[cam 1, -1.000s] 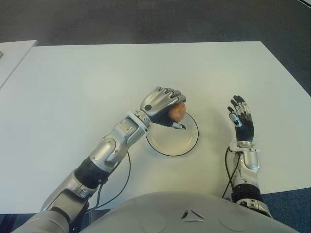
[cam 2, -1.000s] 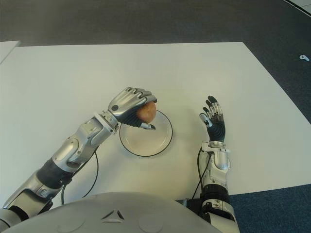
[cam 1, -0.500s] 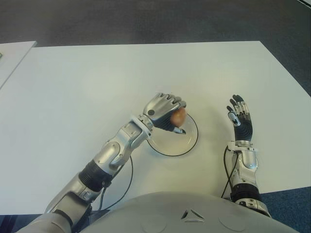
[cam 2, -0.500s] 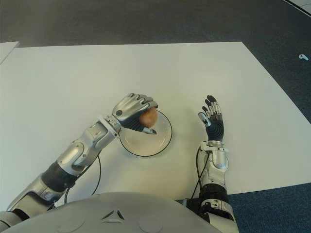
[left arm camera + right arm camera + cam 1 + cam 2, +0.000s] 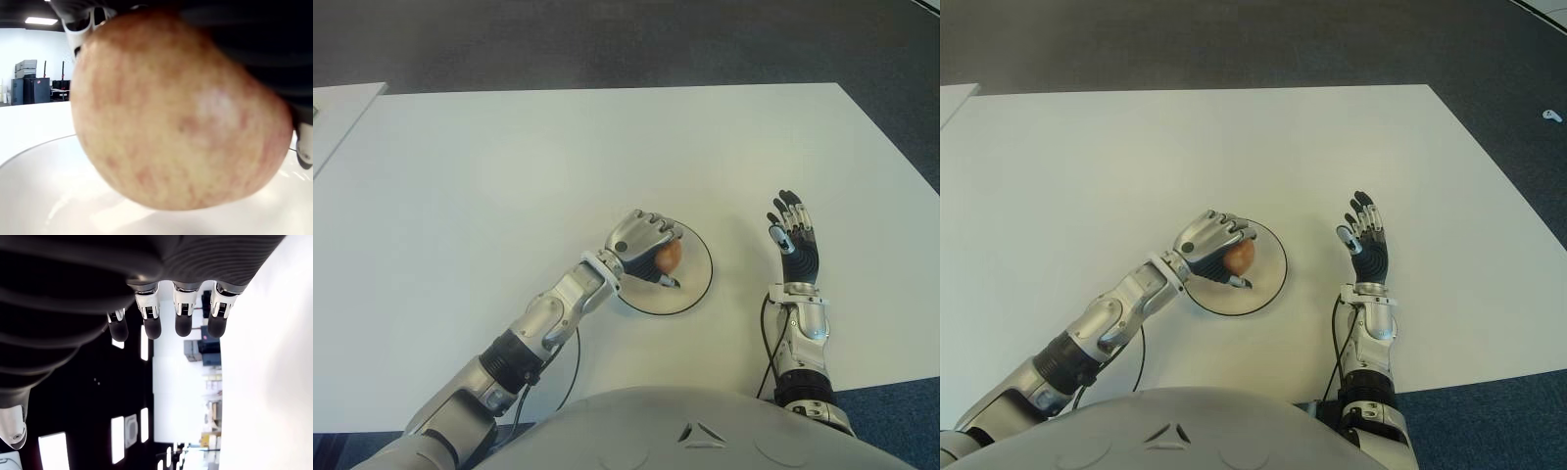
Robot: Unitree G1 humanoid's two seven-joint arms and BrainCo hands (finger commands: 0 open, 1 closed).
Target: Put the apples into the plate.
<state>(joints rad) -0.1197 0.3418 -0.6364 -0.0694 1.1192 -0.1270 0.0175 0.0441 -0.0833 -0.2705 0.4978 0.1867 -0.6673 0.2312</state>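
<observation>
Placement step. Left hand (image 5: 641, 241) curled around apple (image 5: 668, 255), low over plate (image 5: 697, 279), at its 10 o'clock rim; whether the apple touches the plate: cannot tell. Next: release fingers, lift clear. Right hand (image 5: 794, 243) at plate's 3 o'clock, fingers extended, empty

The robot's left hand (image 5: 643, 245) is a silver metal shell with a round dark screw-like disc on its back and silver segmented fingers. Its forearm is silver-plated, with a white wrist bracket, a black ribbed sleeve at the elbow, and a thin black cable looping beside it. The right hand (image 5: 793, 237) shows a black ribbed palm, grey-and-white finger joints and a white wrist band. A smooth grey torso cover bears a small dark emblem.
</observation>
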